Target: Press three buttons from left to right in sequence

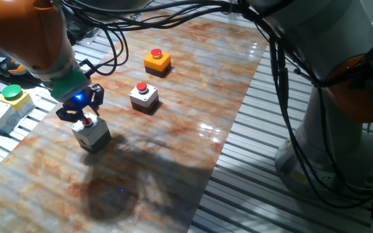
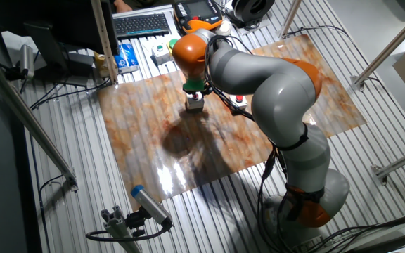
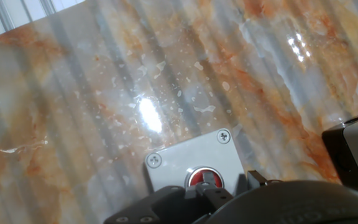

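Three buttons: red caps on small boxes, set along the marbled surface (image 1: 173, 129); they run from lower left to upper centre of one fixed view.
First button box (image 1: 90, 133): grey-white, lower left of that view, directly under the gripper (image 1: 81, 117); in the hand view its red cap (image 3: 202, 178) sits at the bottom edge, partly behind the finger hardware.
Middle button box (image 1: 144, 96): grey-white on a dark base, centre left of the frame, well apart from the arm.
Orange button box (image 1: 157, 61): flatter, upper centre, farthest from the hand.
Fingers: right over the first red cap, seemingly touching it; whether they are open or closed I cannot tell, since no view shows the tips clearly.
Step in hand (judgement): pressing the first button of the row; two left.
Risk, tipping: the box is small and loose on a glossy surface; an off-centre push could skid or tilt it.
Risk, order: the green-button box (image 1: 5, 103) with yellow top lies at the left edge, off the marbled sheet; mistaking it for part of the row would spoil the sequence.
Risk, cables: black cables (image 1: 118, 39) hang near the orange box; they might snag on the way across.
Containers: none in view; the boxes are closed housings, contents not visible.
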Controlling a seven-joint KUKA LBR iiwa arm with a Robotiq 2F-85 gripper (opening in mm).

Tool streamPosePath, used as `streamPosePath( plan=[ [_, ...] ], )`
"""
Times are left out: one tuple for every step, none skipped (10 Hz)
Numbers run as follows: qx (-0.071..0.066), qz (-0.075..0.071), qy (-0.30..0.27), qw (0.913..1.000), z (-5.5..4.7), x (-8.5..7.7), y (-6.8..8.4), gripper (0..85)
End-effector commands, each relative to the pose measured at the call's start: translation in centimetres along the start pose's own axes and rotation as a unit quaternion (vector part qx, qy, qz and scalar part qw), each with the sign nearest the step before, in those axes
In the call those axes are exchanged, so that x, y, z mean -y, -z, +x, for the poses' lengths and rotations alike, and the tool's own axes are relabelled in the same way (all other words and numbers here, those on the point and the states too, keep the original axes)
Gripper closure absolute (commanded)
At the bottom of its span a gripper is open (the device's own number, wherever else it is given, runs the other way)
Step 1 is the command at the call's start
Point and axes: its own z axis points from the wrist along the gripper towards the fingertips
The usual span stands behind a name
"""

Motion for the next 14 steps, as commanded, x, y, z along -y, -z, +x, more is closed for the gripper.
streamPosePath(
  plan=[
    [0.001, 0.001, -0.001, 1.0, 0.0, 0.0, -0.1, 51.0],
    [0.002, 0.001, -0.001, 1.0, -0.1, -0.1, -0.2, 51.0],
    [0.002, 0.001, -0.001, 1.0, -0.1, -0.1, -0.3, 51.0],
    [0.001, 0.0, -0.001, 1.0, -0.1, -0.1, -0.3, 51.0],
    [0.002, -0.001, -0.001, 1.0, -0.1, -0.1, -0.3, 51.0],
    [0.002, 0.0, -0.001, 1.0, -0.1, -0.1, -0.3, 51.0],
    [0.003, 0.0, -0.001, 1.0, -0.1, -0.2, -0.4, 51.0],
    [0.002, -0.001, -0.001, 1.0, -0.1, -0.2, -0.5, 51.0],
    [0.004, 0.0, -0.002, 1.0, -0.2, -0.2, -0.7, 51.0],
    [0.004, 0.0, -0.002, 1.0, -0.2, -0.1, -0.6, 51.0],
    [0.003, 0.0, -0.001, 1.0, -0.1, -0.1, -0.3, 51.0],
    [0.001, -0.003, -0.001, 1.0, -0.1, 0.1, 0.0, 51.0],
    [-0.004, -0.01, -0.003, 0.9999, 0.0, 0.3, 0.8, 51.0],
    [-0.01, -0.016, -0.003, 0.9998, 0.1, 0.5, 1.7, 51.0]
  ],
)
